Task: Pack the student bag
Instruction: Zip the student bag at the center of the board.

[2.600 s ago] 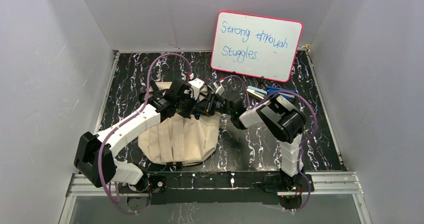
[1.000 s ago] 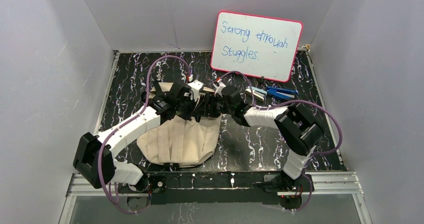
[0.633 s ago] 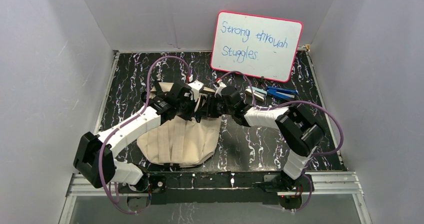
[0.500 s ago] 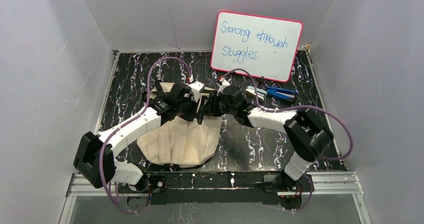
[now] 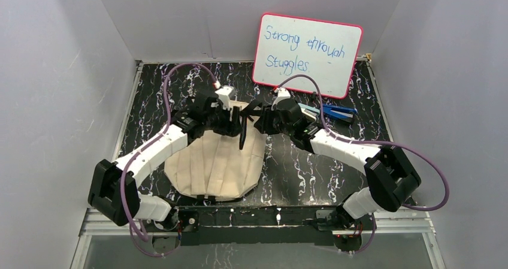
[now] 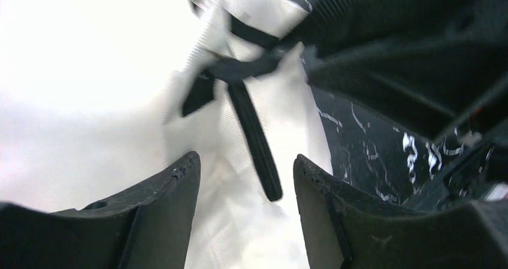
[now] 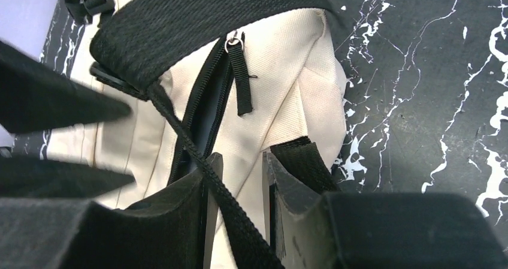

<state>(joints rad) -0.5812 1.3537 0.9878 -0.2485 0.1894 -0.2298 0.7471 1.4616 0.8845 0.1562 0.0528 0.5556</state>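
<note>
The student bag (image 5: 212,167), a beige canvas backpack, lies flat on the black marbled table between the two arms. Its far end is under both grippers. My left gripper (image 5: 238,118) is open just above the cloth. A thin black strap (image 6: 254,140) hangs free between its fingers (image 6: 245,158). My right gripper (image 5: 259,122) faces it. Its jaws (image 7: 241,156) are partly open at a taut black strap (image 7: 186,137) that runs up to the wide webbing handle (image 7: 203,17). The bag's zipper (image 7: 206,101) stands partly open, its pull (image 7: 242,83) lying beside it.
A pink-framed whiteboard (image 5: 307,54) with blue writing leans against the back wall. Blue objects (image 5: 335,109) lie on the table under it, behind my right arm. Grey walls close in the table on three sides.
The left gripper has opened. The right gripper has opened a little, and its arm has stretched out and lifted the strap.
</note>
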